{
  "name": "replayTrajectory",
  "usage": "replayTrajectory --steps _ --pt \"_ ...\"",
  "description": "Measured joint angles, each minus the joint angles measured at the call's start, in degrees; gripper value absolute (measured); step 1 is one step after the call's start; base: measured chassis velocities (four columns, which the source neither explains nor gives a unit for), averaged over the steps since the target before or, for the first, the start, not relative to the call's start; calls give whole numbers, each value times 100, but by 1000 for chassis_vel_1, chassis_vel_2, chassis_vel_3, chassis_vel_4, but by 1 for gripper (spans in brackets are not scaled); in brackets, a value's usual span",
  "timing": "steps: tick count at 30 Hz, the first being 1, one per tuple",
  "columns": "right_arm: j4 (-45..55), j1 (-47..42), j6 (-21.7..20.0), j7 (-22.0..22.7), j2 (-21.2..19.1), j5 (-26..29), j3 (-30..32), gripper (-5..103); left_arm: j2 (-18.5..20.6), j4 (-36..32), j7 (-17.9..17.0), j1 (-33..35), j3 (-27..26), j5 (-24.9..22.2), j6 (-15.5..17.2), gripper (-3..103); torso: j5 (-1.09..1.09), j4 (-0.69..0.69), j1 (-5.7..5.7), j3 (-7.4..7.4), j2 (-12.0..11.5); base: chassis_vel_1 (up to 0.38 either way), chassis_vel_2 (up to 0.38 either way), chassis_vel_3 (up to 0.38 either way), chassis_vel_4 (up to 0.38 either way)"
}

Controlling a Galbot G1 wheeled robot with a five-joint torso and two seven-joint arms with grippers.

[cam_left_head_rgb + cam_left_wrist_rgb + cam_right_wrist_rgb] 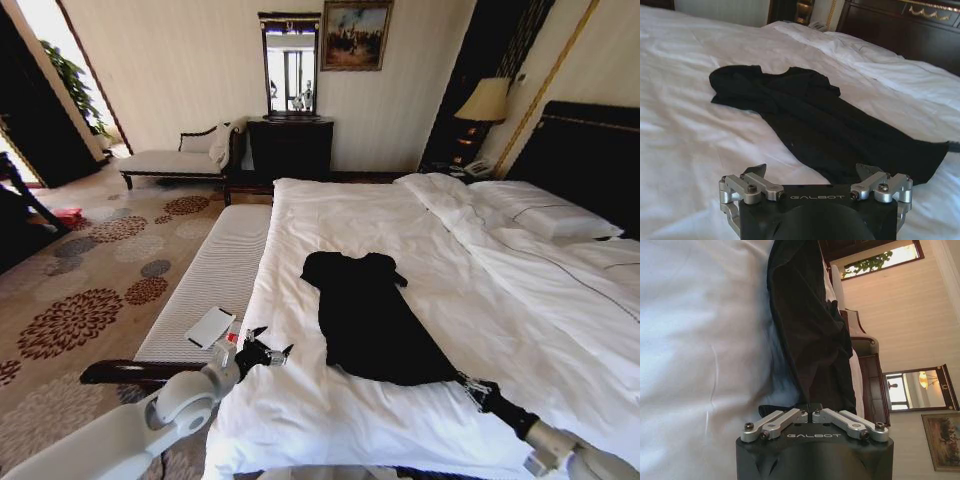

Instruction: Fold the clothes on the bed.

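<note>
Shirt [365, 320] hem sits pinched in my right gripper [811, 412]; left gripper [812, 175] hovers spread beside it. I'd lift slowly, keeping fabric taut over the bed [330, 215].

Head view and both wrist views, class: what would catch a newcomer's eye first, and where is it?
The black T-shirt stands out, spread lengthwise on the white bed near its foot end. The right pincer is shut on the shirt's near hem at the corner closest to the robot. The left pincer hovers open over the sheet beside the shirt, by the ribbed bench.
</note>
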Motion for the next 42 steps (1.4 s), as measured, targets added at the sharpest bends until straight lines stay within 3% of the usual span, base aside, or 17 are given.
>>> replayTrajectory --steps 1,5,6,7,9,13,16,22,42 --pt "0 0 0 0 0 0 0 0 0 0 0 0 0 0 0 100 0 0 0 0 0 0 0 0 0" --pt "-20 19 0 -96 -12 11 20 0 -306 -171 -592 447 -316 -1514 65 100 -1 4 -1 0 0 0 0 0 0" --pt "-20 19 0 -96 -12 11 20 0 -306 -171 -592 447 -316 -1514 65 100 -1 4 -1 0 0 0 0 0 0" --pt "4 17 0 -160 -23 9 39 0 -468 -246 -900 589 -362 -1869 99 100 0 2 -1 0 0 0 0 0 0" --pt "43 22 0 -242 -28 -1 53 0 -698 -265 -1200 723 -396 -2107 118 100 0 3 -1 0 0 0 0 0 0" --pt "91 19 -1 -325 -18 -76 63 0 -1075 -149 -1546 900 -400 -2173 118 100 0 2 0 0 0 0 0 0 0" --pt "119 -38 -3 -365 2 -139 63 0 -1261 13 -1590 1043 -395 -2033 123 100 0 3 0 0 0 0 0 0 0" --pt "53 -92 -7 -459 28 -222 -34 0 -1706 511 -1402 977 -249 -1603 102 100 0 2 -1 -1 0 0 0 0 0" --pt "42 115 -115 -767 -125 -31 -290 0 -2699 1205 -1237 588 395 -1506 13 100 -1 2 -1 -1 0 0 0 0 0"
